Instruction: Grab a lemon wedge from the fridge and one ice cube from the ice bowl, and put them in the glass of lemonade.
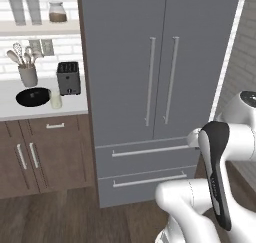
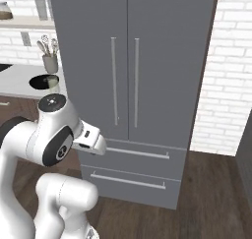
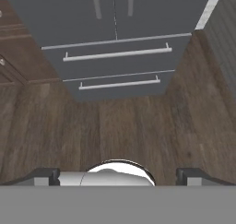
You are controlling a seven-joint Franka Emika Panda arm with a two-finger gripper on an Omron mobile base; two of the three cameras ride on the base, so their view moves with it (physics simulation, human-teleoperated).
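Your gripper (image 3: 118,176) has its fingers spread wide with nothing between them, above bare wood floor (image 3: 115,126). Ahead of the fingers stands the shut fridge (image 3: 115,48); bowl (image 1: 33,96) and lemonade (image 1: 55,99) sit on the counter (image 1: 12,94) far left.

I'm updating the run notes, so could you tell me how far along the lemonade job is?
Nothing looks done: both fridge doors are shut. The gripper is open and holds nothing, facing the floor before the drawers. The ice bowl and glass of lemonade wait on the counter.
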